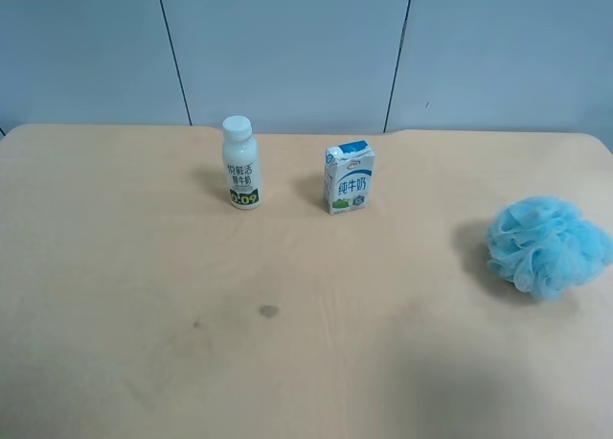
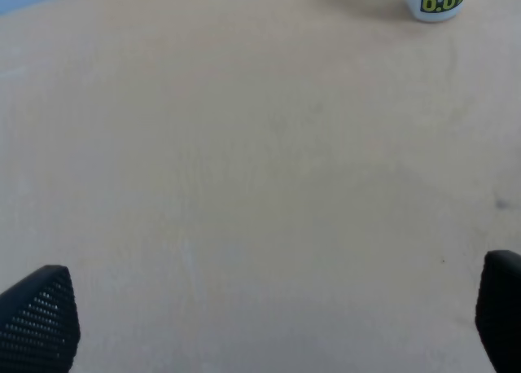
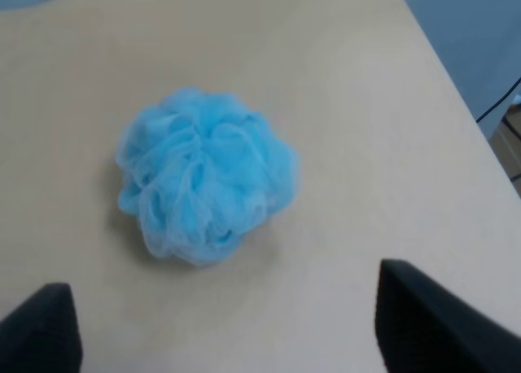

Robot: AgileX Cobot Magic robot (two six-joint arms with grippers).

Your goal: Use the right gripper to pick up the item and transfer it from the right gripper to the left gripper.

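We see the blue pouf (image 1: 548, 245) lying on the counter (image 1: 115, 295) at about 3 o'clock in the high view, close to the edge. The right end effector (image 3: 228, 328) hangs near it without touching, its fingers spread wide and holding nothing, and the left end effector (image 2: 269, 312) is even wider over the counter. The milk carton (image 1: 349, 177) and the white bottle (image 1: 241, 163) stand at about 10 o'clock from the pouf, well apart from it.

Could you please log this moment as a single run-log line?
phase: pre-grasp | pouf: on table, untouched | right gripper: open, facing pouf, apart | left gripper: open, empty | bottle, carton: upright
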